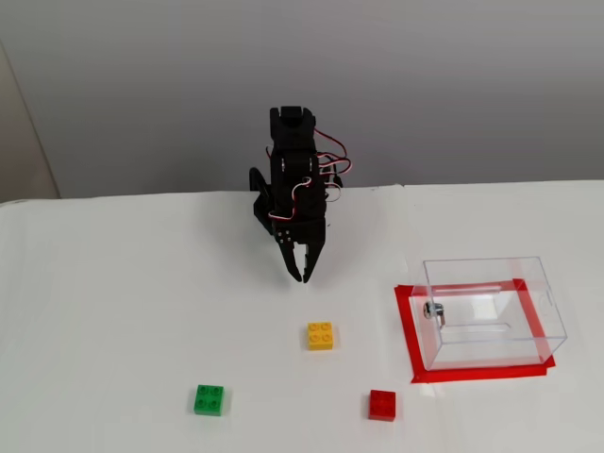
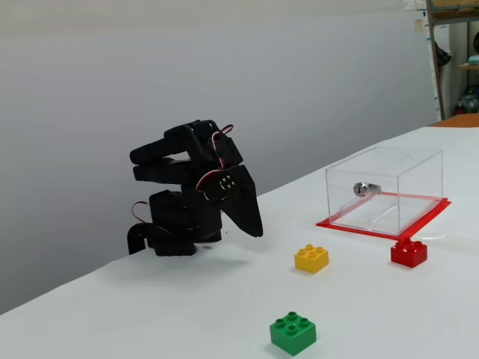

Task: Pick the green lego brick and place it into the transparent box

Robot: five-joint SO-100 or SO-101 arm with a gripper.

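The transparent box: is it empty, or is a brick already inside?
Empty of bricks. Through the clear walls of the transparent box only its small metal fitting shows; the green lego brick lies on the table.

So the table (image 1: pixel 113 283) has a plain white top, with a grey wall (image 1: pixel 425 85) behind it. A yellow brick (image 1: pixel 320 336) sits roughly mid-table in both fixed views, and a red brick (image 1: pixel 382 405) lies nearer the front edge, apart from it. There's a red tape outline (image 1: pixel 408 330) stuck flat on the surface, and shelving (image 2: pixel 453 52) peeks in at the far right edge.
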